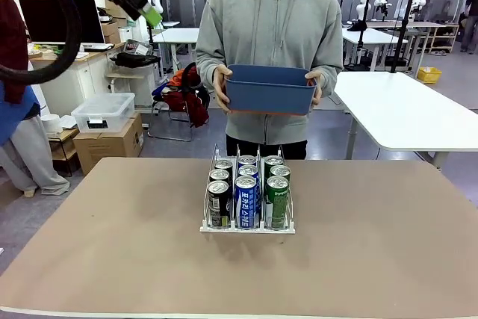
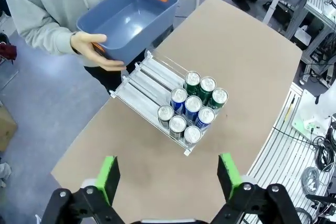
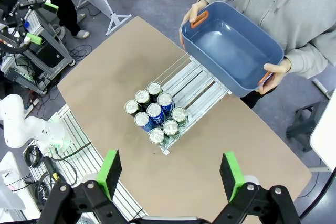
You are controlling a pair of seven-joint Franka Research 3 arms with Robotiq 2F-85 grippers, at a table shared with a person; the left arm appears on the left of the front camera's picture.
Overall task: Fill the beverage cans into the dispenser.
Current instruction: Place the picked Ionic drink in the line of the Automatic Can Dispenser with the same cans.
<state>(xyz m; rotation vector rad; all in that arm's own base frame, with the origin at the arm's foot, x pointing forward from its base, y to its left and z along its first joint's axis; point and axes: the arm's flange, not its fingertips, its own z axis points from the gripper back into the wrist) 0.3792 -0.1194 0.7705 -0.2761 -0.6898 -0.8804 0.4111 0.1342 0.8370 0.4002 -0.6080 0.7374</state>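
Centrally on the tan worktop stood the small clear-and-white sloped dispenser rack with wire dividers — three lanes, nine slim silver-topped beverage cans packed at its low front lip: black in one lane, blue-white in the middle, green in the other. Behind it, a person in a grey hoodie held an empty blue plastic bin in both hands. The left pincer and right pincer hung high above, jaws wide, holding nothing.
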